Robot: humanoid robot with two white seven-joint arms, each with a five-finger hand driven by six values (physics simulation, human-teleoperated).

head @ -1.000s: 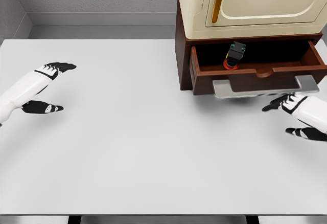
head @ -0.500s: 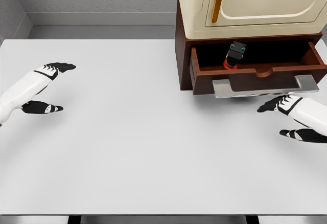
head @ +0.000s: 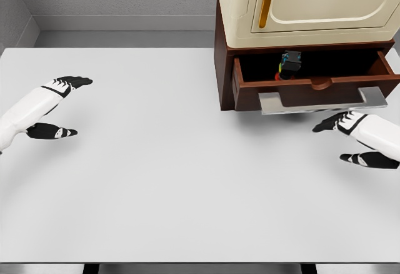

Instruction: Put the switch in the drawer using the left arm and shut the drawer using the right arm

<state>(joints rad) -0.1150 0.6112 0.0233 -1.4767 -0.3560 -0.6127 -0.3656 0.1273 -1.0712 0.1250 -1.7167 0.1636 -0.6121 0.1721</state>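
White table carries a brown cabinet at its far right, whose drawer stands part open with the small black switch lying inside. The right hand hovers just in front of the drawer's metal handle, fingers spread and holding nothing. The left hand rests well apart from the drawer at the left, fingers likewise relaxed and empty.

I log one white table, plain top. At its far right corner I see one brown cabinet standing directly on it.
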